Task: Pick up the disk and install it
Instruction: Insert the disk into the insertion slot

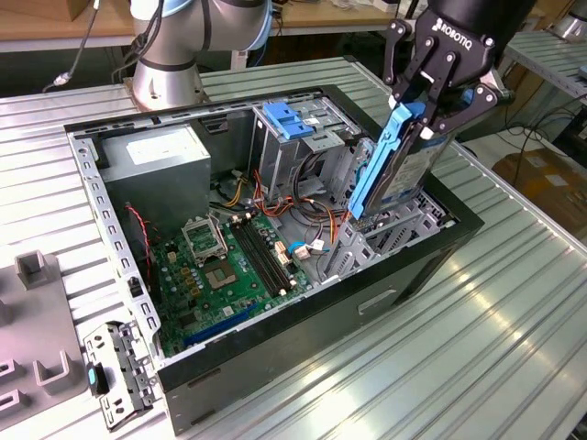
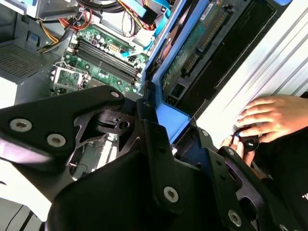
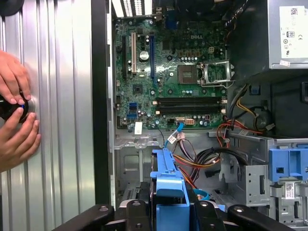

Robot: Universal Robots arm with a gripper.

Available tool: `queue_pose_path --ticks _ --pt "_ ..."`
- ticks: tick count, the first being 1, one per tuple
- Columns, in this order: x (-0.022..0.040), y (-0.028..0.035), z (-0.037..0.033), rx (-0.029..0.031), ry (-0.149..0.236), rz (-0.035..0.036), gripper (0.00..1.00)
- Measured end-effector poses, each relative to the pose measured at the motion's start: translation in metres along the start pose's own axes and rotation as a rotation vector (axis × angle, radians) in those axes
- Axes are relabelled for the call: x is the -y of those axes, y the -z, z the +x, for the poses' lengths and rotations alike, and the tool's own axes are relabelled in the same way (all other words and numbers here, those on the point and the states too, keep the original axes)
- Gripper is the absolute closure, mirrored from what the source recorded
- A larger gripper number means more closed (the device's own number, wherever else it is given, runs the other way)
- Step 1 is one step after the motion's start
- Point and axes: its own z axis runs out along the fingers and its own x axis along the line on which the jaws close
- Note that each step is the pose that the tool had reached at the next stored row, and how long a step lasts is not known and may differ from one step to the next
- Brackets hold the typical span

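My gripper point(image 1: 417, 115) is shut on the disk point(image 1: 401, 168), a flat drive with blue plastic rails. It hangs tilted, on edge, over the drive bay point(image 1: 385, 229) at the exterior view's right end of the open computer case point(image 1: 275, 344). Its lower end reaches down to the bay's metal frame. In the second wrist view the disk's green circuit-board side point(image 2: 197, 43) and blue rail show beyond the gripper point(image 2: 171, 130). In the first wrist view the blue rail of the disk point(image 3: 166, 185) sits between the fingers of the gripper point(image 3: 166, 211), above the case's inside.
Inside the case lie the motherboard point(image 1: 229, 266), a grey power supply point(image 1: 156, 165), loose cables and a drive cage with a blue latch point(image 1: 289, 119). A person's hands point(image 3: 14, 110) rest on the ribbed table beside the case. Grey fixtures point(image 1: 37, 275) stand at the exterior view's left.
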Motion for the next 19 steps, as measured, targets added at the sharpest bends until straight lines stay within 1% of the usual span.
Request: queue_pose_path --ticks 4,7,9,12,15,19 --pt "0.0005 -0.0044 0.0022 -0.0002 0.000 0.0001 0.63" --pt "0.0009 -0.0069 0.0063 -0.0001 0.000 0.0001 0.63" --pt "0.0011 -0.0076 0.0063 -0.0003 0.000 0.0001 0.63" --pt "0.0016 -0.0108 0.0066 -0.0002 0.000 0.0001 0.63" --pt "0.0017 -0.0157 0.0069 -0.0002 0.000 0.0001 0.63" --pt "0.0017 -0.0185 0.0069 -0.0002 0.000 0.0001 0.63"
